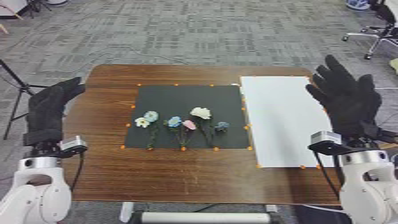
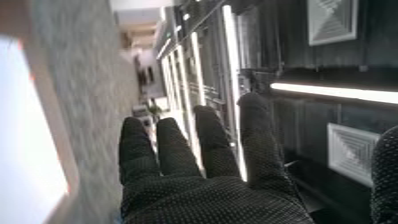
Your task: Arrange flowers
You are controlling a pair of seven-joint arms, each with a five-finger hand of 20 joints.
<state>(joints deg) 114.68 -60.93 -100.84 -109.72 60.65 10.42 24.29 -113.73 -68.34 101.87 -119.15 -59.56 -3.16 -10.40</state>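
Head view: a brown wooden table is supporting a black mat and, just to its right, a white sheet. Near the table's right edge, the right hand is holding its straight fingers spread; near the left edge, the left hand is keeping its relaxed fingers close together. Artificial-looking flowers are lying on the mat: the white bloom is sitting between a pink bud and a grey-blue bloom, while paler blooms are resting farther left. Small orange markers are edging the mat.
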